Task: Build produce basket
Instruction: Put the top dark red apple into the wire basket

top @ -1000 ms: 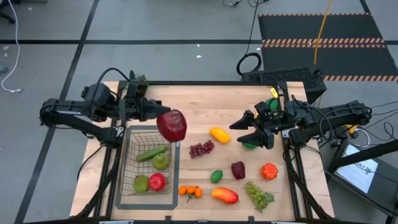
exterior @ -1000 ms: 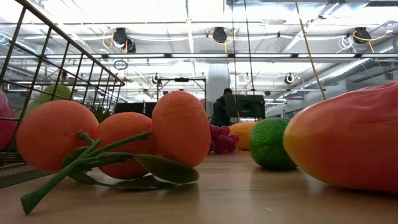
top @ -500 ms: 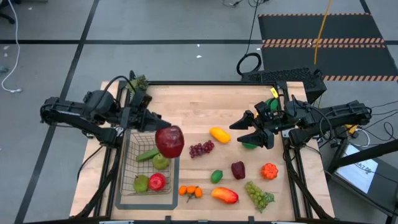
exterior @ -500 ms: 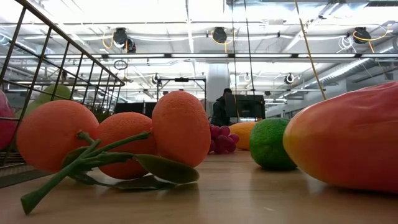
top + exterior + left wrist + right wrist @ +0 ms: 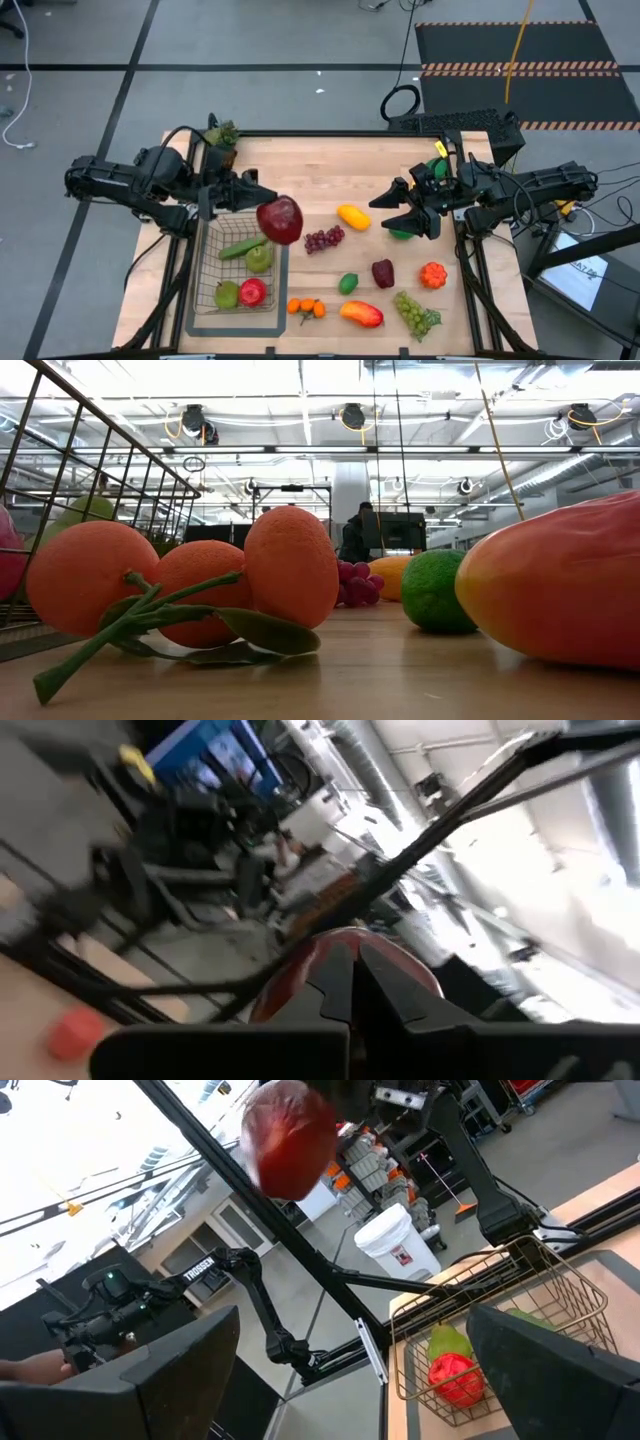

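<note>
A big red apple (image 5: 280, 220) hangs in the air over the far right corner of the wire basket (image 5: 205, 262), with my left gripper (image 5: 256, 194) shut on it. In the right wrist view the apple (image 5: 290, 1135) shows high above the basket (image 5: 560, 1295). A cucumber (image 5: 243, 247), two green pears and a small red apple (image 5: 252, 291) lie in the basket. Grapes (image 5: 323, 238), a yellow mango (image 5: 352, 215), a lime (image 5: 348, 283) and oranges (image 5: 306, 307) lie on the table. My right gripper (image 5: 402, 208) stands open above the table's right side, touching nothing. My left gripper holds the big red apple at its top (image 5: 330, 942), where the shut fingertips (image 5: 385, 982) hide the exact place of contact. The fingers come about level from the table's left. The apple hangs lifted clear, beside and below the fingertips.
More produce lies at the near right: a red-yellow mango (image 5: 361, 313), green grapes (image 5: 415, 312), a dark red fruit (image 5: 383, 272) and an orange-red one (image 5: 432, 274). A pineapple stands at the far left corner. Bare wood lies at the far middle.
My left gripper has swung a little toward the table's near edge and rolled about its own axis, staying shut. The big red apple has gone with it, from beside the basket's far right corner to just over it, still clear of the basket.
</note>
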